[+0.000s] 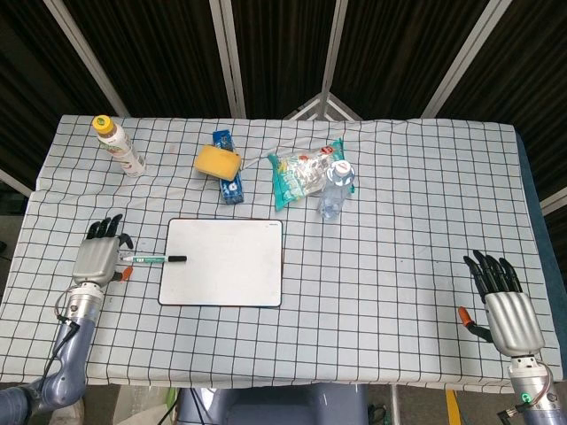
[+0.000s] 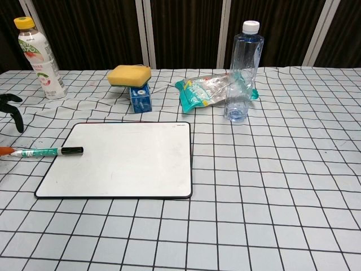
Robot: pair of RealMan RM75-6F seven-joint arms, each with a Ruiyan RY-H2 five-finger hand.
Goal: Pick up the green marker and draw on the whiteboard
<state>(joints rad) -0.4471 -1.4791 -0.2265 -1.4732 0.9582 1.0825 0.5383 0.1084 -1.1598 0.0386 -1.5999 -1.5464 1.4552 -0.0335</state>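
**Left hand beside the marker's tail, fingers spread, nothing held**

The green marker (image 1: 152,259) lies flat with its long axis running left to right, crossing the left edge of the whiteboard (image 1: 223,262). Its black cap rests on the board's white surface; its green barrel and tail stick out onto the checked cloth (image 1: 399,266) to the board's left.

The left hand (image 1: 97,255) sits just to the left of the whiteboard, right at the marker's tail end. Its fingers are spread and point away from the robot, and it grips nothing. From the head view the thumb side looks very near the tail, but I cannot tell whether it touches. So the marker extends rightward from this hand, toward the board, with its length across the direction of the fingers.

The right hand (image 1: 505,305) rests far to the right of the whiteboard, near the table's front edge, fingers apart and empty. The left hand is much the nearer; closing on the barrel looks like a short reach rightward
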